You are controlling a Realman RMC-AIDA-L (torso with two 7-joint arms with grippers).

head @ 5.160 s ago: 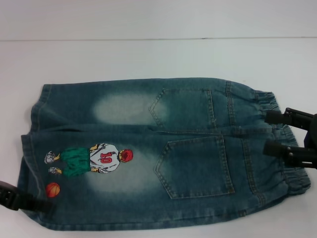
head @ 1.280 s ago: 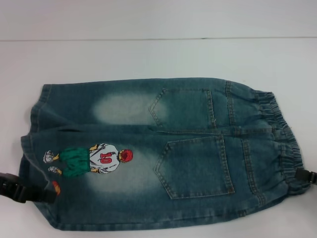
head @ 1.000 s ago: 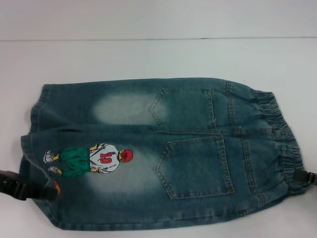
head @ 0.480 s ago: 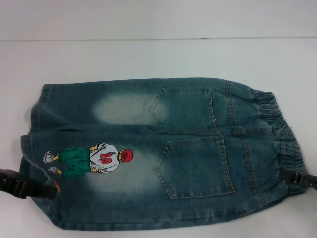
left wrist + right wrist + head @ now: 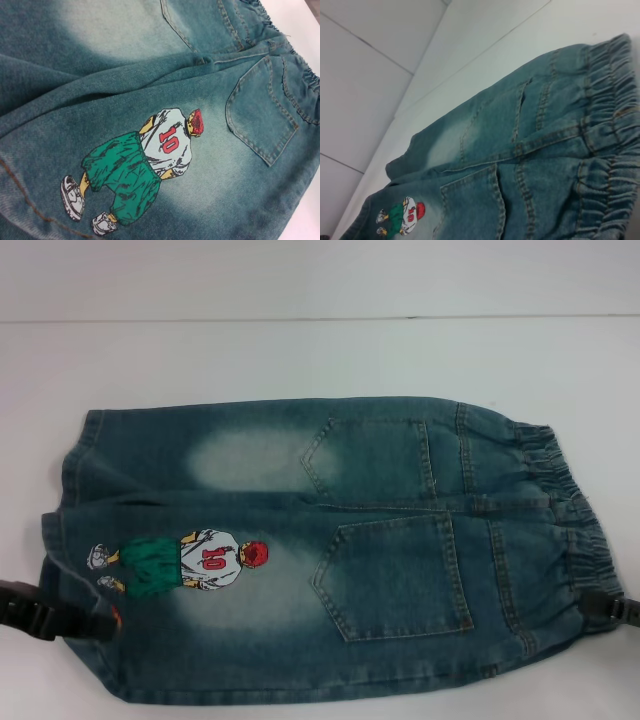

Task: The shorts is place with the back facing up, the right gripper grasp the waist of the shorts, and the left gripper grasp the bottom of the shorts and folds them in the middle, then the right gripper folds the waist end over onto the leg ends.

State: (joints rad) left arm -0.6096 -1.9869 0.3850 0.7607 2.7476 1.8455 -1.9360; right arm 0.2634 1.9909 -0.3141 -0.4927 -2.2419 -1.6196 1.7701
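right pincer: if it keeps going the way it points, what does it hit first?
Likely the shorts themselves. In the head view the right pincer sits at the near corner of the gathered waistband, pointing inward along the denim. Depth is unclear; it may already be touching the band.

**Both grippers low at the near corners**

The left gripper (image 5: 60, 620), a black two-fingered tool, reaches in flat from the left edge of the head view, its tip at fabric level. The right gripper (image 5: 608, 608), black as well, pokes in low from the right edge. How either set of jaws stands can't be made out.
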